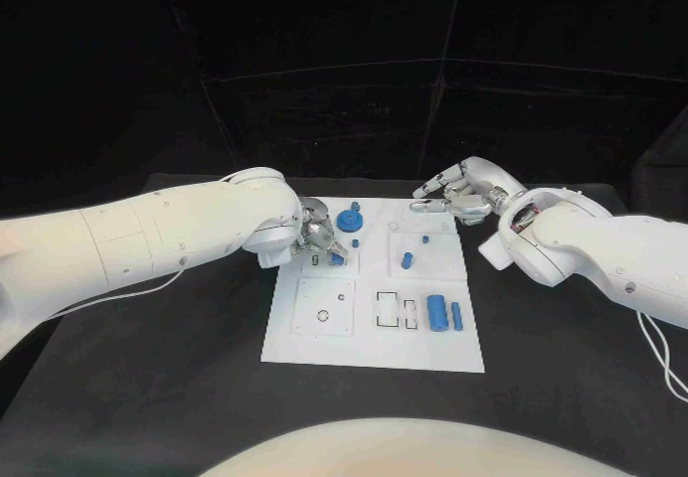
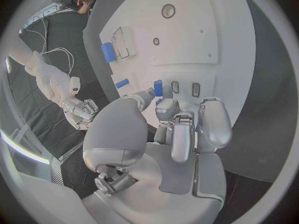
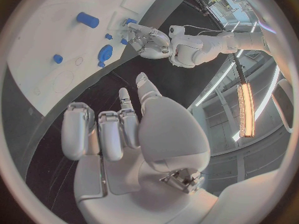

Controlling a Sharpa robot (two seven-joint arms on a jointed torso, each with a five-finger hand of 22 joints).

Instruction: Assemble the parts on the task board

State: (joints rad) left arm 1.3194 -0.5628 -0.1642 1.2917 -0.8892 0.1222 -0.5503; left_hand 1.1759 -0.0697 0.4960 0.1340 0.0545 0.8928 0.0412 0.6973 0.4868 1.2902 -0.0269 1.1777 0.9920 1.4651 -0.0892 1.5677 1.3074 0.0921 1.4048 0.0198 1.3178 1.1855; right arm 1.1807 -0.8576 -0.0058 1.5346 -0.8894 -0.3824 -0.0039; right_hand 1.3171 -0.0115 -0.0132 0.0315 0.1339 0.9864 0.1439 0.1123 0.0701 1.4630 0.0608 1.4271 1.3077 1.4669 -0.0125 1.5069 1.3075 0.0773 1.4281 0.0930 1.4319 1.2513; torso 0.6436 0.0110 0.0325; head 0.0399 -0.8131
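Head view: left hand (image 1: 318, 238) pinching blue part (image 1: 337, 258) at task board (image 1: 373, 348) ten o'clock; right hand (image 1: 456, 197) at one o'clock, fingers curled, empty.

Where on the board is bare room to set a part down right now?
The task board is bare along its near edge, below the two blue cylinders. The far left corner is crowded: the left hand works there beside the blue gear.

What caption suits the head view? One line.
Left hand works a blue part on the white task board; right hand hovers, holding nothing.
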